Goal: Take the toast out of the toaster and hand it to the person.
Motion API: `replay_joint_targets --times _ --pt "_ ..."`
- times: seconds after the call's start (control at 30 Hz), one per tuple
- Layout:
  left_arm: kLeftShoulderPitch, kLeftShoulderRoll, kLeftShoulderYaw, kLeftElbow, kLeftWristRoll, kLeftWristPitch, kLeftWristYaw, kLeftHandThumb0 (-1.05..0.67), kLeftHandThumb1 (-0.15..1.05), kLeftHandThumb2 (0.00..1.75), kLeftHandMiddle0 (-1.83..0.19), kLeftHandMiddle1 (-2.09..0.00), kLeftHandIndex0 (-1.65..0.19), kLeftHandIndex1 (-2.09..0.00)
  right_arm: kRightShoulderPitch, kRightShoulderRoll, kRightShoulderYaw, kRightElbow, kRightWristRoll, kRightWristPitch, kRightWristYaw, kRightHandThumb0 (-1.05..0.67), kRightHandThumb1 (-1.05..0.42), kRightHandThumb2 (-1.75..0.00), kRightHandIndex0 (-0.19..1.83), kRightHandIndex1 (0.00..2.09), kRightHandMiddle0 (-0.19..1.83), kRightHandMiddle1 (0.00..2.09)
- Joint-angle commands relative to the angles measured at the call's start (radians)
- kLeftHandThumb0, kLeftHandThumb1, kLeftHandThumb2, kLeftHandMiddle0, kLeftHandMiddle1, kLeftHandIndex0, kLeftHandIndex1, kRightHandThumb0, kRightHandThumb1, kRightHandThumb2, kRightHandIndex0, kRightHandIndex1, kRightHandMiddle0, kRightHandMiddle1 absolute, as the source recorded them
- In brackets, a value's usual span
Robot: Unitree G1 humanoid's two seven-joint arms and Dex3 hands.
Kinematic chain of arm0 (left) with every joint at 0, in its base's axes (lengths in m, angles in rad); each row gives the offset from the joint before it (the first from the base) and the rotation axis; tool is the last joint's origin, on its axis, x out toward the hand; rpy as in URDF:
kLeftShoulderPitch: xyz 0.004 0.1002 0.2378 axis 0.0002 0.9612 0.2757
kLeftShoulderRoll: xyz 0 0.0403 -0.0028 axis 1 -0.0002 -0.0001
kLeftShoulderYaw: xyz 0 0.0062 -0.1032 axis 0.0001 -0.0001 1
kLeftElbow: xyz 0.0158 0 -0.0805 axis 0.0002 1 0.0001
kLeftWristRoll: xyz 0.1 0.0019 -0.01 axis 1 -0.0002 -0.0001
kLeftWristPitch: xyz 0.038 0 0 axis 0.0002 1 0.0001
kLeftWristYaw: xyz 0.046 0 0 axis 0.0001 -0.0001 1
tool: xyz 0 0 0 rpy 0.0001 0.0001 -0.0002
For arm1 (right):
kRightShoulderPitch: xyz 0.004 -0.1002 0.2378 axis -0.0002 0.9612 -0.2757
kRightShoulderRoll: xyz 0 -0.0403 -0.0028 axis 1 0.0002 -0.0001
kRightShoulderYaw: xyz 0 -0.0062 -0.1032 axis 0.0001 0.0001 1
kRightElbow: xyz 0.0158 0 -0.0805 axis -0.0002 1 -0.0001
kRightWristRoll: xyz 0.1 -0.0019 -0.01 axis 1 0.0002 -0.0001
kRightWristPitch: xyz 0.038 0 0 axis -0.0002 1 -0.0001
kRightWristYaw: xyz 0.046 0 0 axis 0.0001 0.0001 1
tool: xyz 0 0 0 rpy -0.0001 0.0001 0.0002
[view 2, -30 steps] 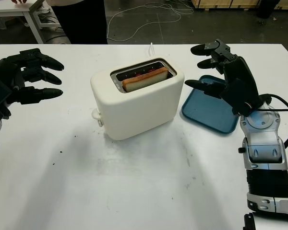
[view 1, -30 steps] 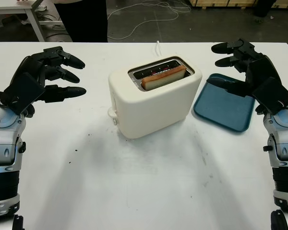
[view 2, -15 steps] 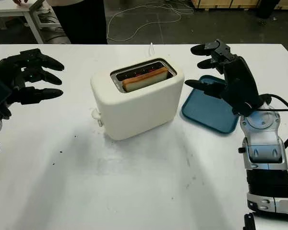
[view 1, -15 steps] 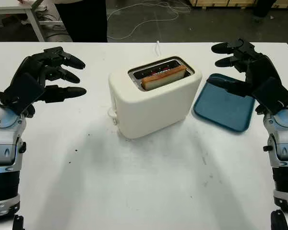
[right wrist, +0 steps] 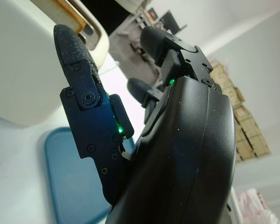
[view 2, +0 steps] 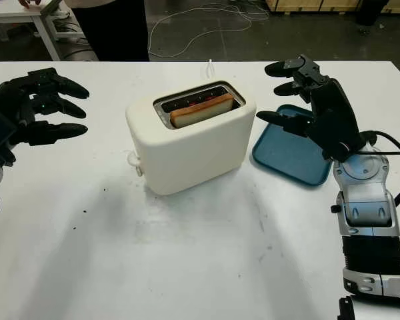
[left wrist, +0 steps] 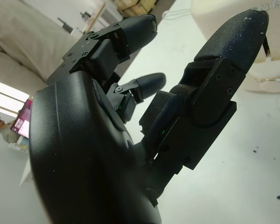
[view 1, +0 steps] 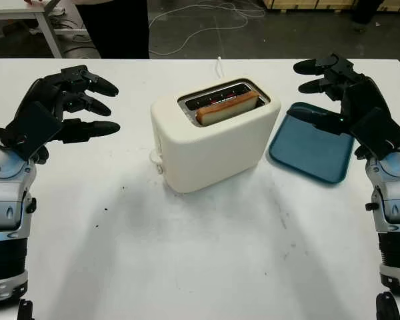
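A slice of toast (view 1: 227,109) is left protruding from the cream toaster (view 1: 213,137), flanked by the empty, open left robot hand (view 1: 67,107) and right robot hand (view 1: 337,93), seemingly staged for grasping.

Black three-finger hands (view 1: 60,110), silver forearms (view 1: 7,200)

A cream toaster (view 1: 213,143) sits on the white table (view 1: 200,267), golden-brown toast (view 1: 227,109) in its slot. At three o'clock lies a dark teal tray (view 1: 313,150). Both hands, left (view 1: 60,110) and right (view 1: 343,97), are black on silver-grey arms.
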Motion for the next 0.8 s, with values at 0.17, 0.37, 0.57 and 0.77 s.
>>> replay_joint_targets --times 0.17,0.37,0.57,0.77 --pt "-0.001 -0.004 0.001 -0.006 -0.008 0.007 -0.003 -1.05 0.61 0.00 -0.57 -1.08 -0.56 -0.95 -0.005 0.006 -0.001 0.006 0.007 -0.016 0.005 -0.61 -0.77 0.00 0.07 1.20 0.18 0.85" --pt "0.000 -0.003 0.001 -0.006 -0.004 0.002 0.000 -1.05 0.61 0.00 -0.58 -1.08 -0.57 -0.96 -0.004 0.003 0.001 0.001 0.000 -0.011 0.001 -0.64 -0.78 0.00 0.07 1.21 0.18 0.86" --pt "0.003 -0.004 0.001 -0.007 0.000 -0.005 0.003 -1.05 0.61 0.00 -0.59 -1.08 -0.57 -0.96 -0.003 0.005 -0.003 -0.004 0.008 0.000 0.004 -0.63 -0.78 0.00 0.06 1.20 0.18 0.86" --pt "0.005 -0.006 0.003 -0.009 -0.003 0.001 0.004 -1.05 0.61 0.00 -0.59 -1.09 -0.57 -0.97 0.000 0.007 -0.003 -0.005 0.009 -0.005 0.003 -0.62 -0.78 0.00 0.06 1.20 0.18 0.85"
